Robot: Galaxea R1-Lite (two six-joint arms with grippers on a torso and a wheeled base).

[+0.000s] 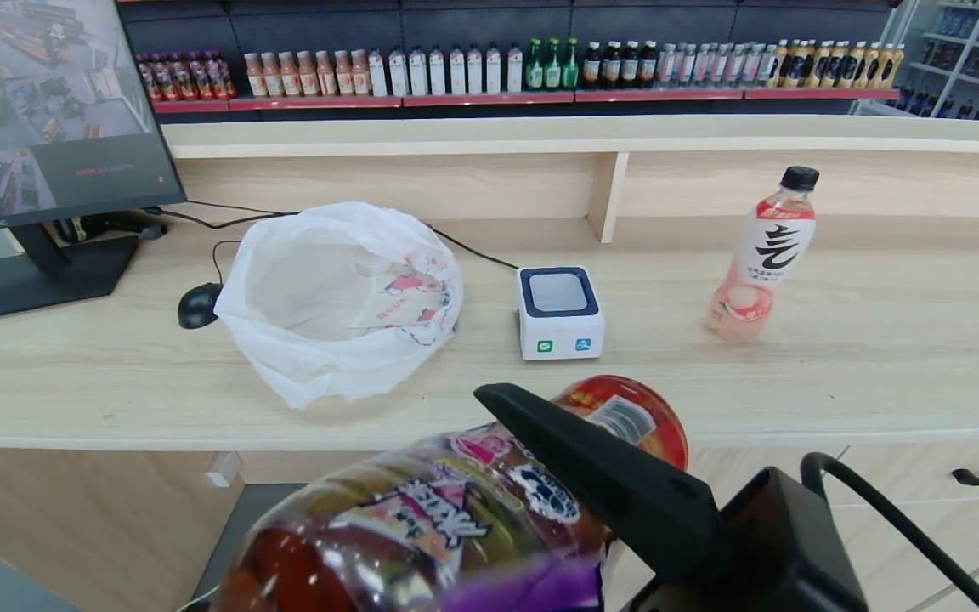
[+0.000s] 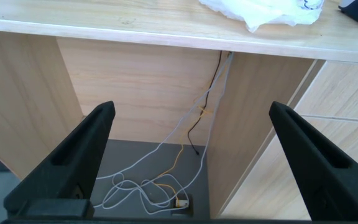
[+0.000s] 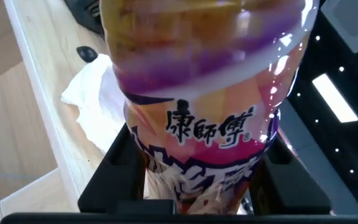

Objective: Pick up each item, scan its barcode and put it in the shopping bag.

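While the right gripper (image 3: 201,140) is clamped on the large drink bottle (image 1: 421,527), one finger on each side of the printed label, the bottle lies tilted at 6 o'clock from the scanner (image 1: 559,312). It is held above and in front of the counter's (image 1: 838,374) near edge. Its red end points toward the pink bottle's side.

- Scanner: on the counter, window facing up.
- Shopping bag (image 1: 285,357): white plastic, mouth open, at 9 o'clock from the scanner, just beside it.
- Pink bottle (image 1: 761,255): upright, black cap, at 3 o'clock from the scanner, well apart.
- Mouse (image 1: 199,306): at 9 o'clock from the bag, touching or nearly touching; cannot tell which.
- Monitor (image 1: 39,110): at 10 o'clock from the bag.

Left gripper (image 2: 191,112): fingers spread wide, holding nothing, below counter level and facing the wooden panels and loose cables (image 2: 160,180) underneath.
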